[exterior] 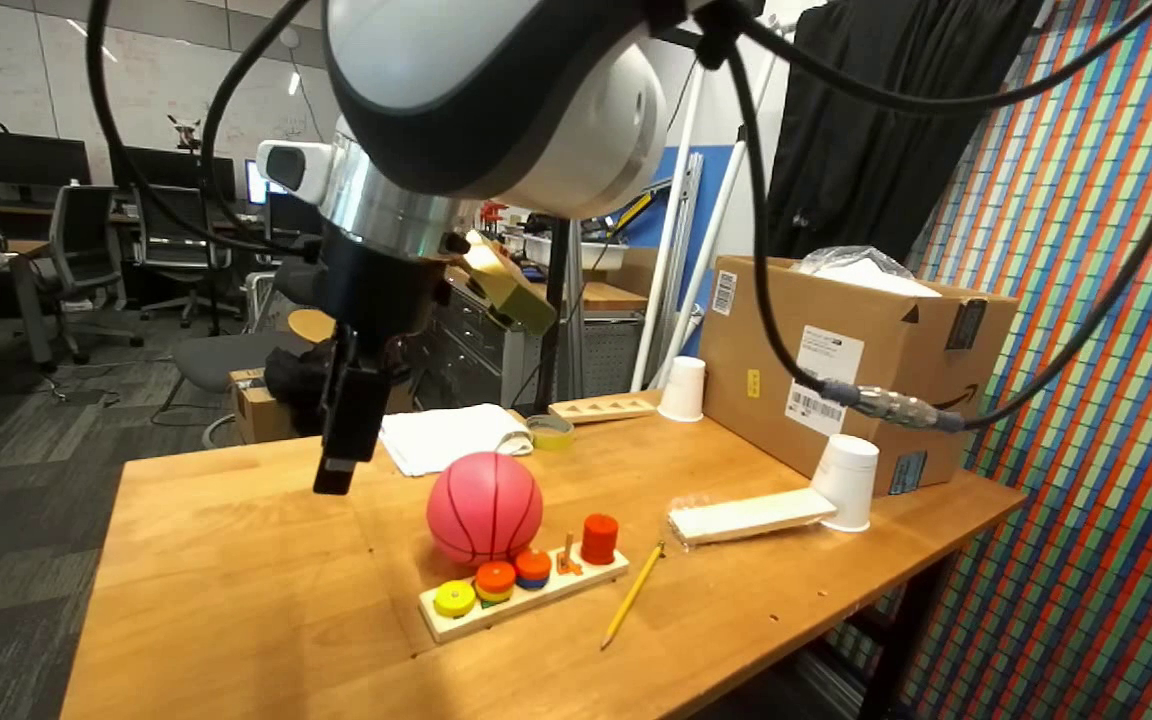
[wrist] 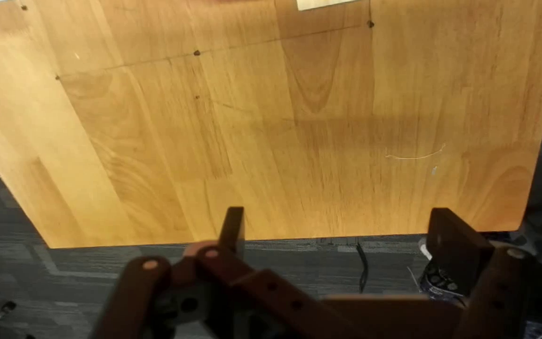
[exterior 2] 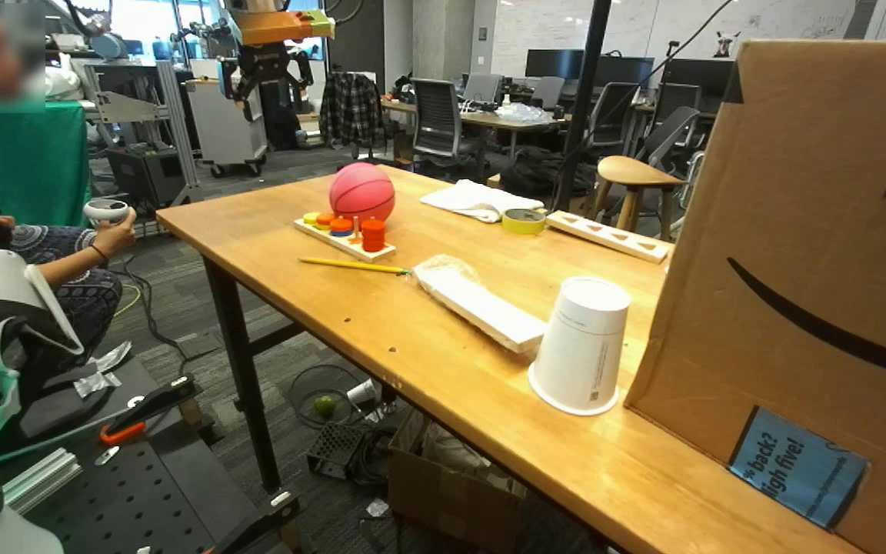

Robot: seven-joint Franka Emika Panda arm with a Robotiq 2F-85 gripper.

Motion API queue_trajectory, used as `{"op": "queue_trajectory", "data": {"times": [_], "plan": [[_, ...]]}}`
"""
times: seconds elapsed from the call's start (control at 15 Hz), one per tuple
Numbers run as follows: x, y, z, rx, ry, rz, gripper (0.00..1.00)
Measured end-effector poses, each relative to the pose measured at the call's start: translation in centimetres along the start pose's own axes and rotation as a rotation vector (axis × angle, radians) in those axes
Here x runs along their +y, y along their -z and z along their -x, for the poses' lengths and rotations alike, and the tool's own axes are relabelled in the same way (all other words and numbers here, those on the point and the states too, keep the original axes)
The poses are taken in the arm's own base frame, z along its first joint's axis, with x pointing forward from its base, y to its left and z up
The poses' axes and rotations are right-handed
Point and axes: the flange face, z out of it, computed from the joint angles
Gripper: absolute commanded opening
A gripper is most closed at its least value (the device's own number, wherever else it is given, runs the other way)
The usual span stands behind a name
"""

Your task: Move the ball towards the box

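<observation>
The pink ball [exterior: 484, 508] with dark seam lines rests on the wooden table, touching or close behind the peg toy; it also shows in an exterior view [exterior 2: 362, 192]. The large brown cardboard box [exterior: 761, 340] stands at the other end of the table and also shows in an exterior view [exterior 2: 804, 208]. My gripper [exterior: 336, 475] is raised above the table, apart from the ball, on the side away from the box. It also shows in an exterior view [exterior 2: 274, 94]. In the wrist view the gripper [wrist: 338, 212] has its fingers wide apart with nothing between them.
The peg toy [exterior: 548, 590] with coloured discs and a yellow pencil [exterior: 633, 597] lie beside the ball. A wrapped white block [exterior: 751, 515] and white cups [exterior: 846, 485] stand near the box. A white cloth [exterior: 451, 437], tape roll [exterior: 550, 434] and wooden rack [exterior: 601, 410] lie farther back.
</observation>
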Motion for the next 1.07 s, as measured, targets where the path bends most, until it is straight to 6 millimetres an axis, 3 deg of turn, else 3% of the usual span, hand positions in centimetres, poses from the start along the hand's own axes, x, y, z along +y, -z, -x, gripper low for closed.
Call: {"op": "queue_trajectory", "data": {"times": [0.27,0.53,0.87,1.07], "plan": [[1.9,-3.3,-0.3,0.007,0.047,-0.052,1.0],[3.8,-6.8,1.1,-0.006,0.04,-0.117,1.0],[6.2,-10.3,4.7,-0.049,-0.022,-0.195,1.0],[8.3,-10.9,8.7,-0.077,-0.09,-0.213,1.0]]}}
